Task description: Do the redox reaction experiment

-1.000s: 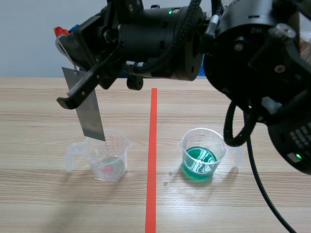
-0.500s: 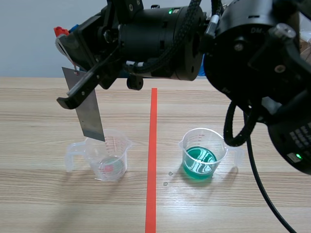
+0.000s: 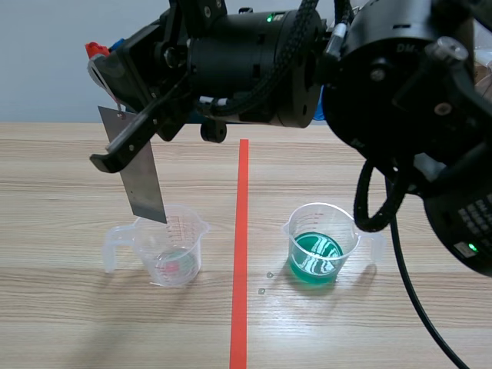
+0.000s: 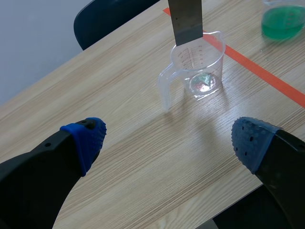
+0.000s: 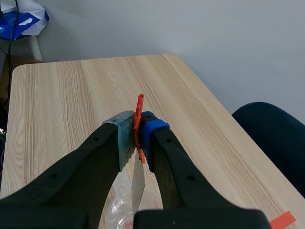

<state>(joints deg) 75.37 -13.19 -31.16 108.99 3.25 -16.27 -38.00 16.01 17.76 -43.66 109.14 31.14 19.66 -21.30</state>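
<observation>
metal strip (image 3: 142,173) hangs tilted from the right gripper (image 3: 115,127), which comes across from the right side. the strip's lower end is at the rim of the clear beaker (image 3: 171,246), well apart from the green beaker (image 3: 321,244).

from the left wrist, the left gripper (image 4: 169,138) hovers over the table (image 4: 119,157) with its fingers wide apart and nothing in them.

from the right wrist, the fingers are clamped tight on an orange-red clip (image 5: 138,119) with the strip below.

judgement: lower straight down through the middle of the mouth. a nudge on the rim could tip so light a beaker, so go slowly and do not slacken the clamp.
</observation>
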